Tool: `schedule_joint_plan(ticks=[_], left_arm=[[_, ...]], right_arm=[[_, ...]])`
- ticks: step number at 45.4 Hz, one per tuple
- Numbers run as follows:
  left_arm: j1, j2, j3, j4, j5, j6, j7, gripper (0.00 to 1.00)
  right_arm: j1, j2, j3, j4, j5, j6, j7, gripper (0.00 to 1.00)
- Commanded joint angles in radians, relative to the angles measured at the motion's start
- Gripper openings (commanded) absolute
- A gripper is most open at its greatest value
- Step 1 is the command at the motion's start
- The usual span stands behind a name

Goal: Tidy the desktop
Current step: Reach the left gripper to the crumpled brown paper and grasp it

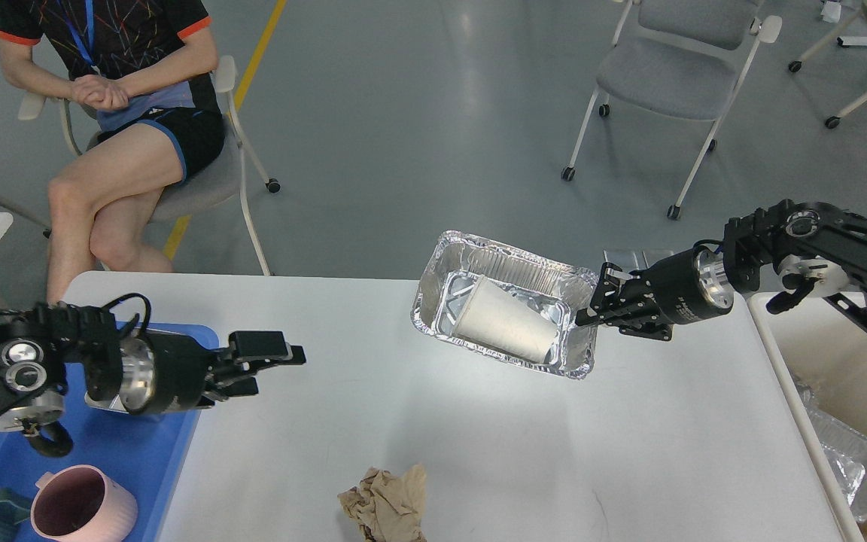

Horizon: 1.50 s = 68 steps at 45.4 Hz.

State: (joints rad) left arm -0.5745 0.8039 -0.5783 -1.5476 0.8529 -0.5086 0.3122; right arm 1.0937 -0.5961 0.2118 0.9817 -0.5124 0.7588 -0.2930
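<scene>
R claw (590, 305) clamps foil tray (505, 312) w/ cup (505, 322); L claw (283, 365) prob apart; paper wad (387, 504) on desktop (479, 436)

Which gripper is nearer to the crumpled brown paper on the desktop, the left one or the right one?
Left. The left gripper hovers up and to the left of the crumpled brown paper. The right gripper is farther away, up and to the right, gripping the foil tray.

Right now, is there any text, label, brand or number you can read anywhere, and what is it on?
Nothing legible.
White lettering on the right arm's wrist: too small and blurred to read.
Foil tray, paper cup, pink mug: no print visible.
</scene>
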Motion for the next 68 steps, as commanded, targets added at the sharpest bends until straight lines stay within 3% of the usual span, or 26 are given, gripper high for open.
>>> schedule_joint_plan(ticks=[1,10,23,38,46,59,65,66,68], left_arm=[[0.007,-0.106,0.096,-0.005,0.012,0.042,0.039,0.97],[0.041,-0.146,0.172,0.004,0.014,0.071,0.087,0.97],[0.047,-0.158,0.199,0.037,0.024,0.104,0.087,0.97],[0.088,-0.365,0.199,0.164,0.153,0.153,0.082,0.97],[0.094,-0.414,0.210,0.214,0.163,0.156,0.082,0.96],[0.091,-0.479,0.242,0.253,0.253,0.160,0.079,0.80],[0.091,-0.499,0.242,0.257,0.255,0.159,0.087,0.65],[0.091,-0.500,0.242,0.259,0.253,0.157,0.093,0.54],[0.093,-0.500,0.242,0.265,0.253,0.157,0.100,0.46]], right_arm=[[0.000,-0.008,0.000,0.003,0.000,-0.001,0.000,0.00],[-0.021,-0.019,0.003,0.000,0.000,0.000,0.000,0.00],[-0.032,-0.021,0.003,0.002,0.000,0.000,0.000,0.00],[-0.034,-0.025,0.003,0.005,0.000,0.000,0.000,0.00],[-0.035,-0.024,0.003,0.005,0.000,0.000,0.000,0.00],[-0.043,-0.022,0.003,0.005,0.000,0.000,0.000,0.00],[-0.051,-0.019,0.003,0.005,0.000,0.000,0.000,0.00],[-0.051,-0.017,0.003,0.005,0.000,0.000,0.000,0.00],[-0.051,-0.017,0.003,0.005,0.000,-0.001,0.000,0.00]])
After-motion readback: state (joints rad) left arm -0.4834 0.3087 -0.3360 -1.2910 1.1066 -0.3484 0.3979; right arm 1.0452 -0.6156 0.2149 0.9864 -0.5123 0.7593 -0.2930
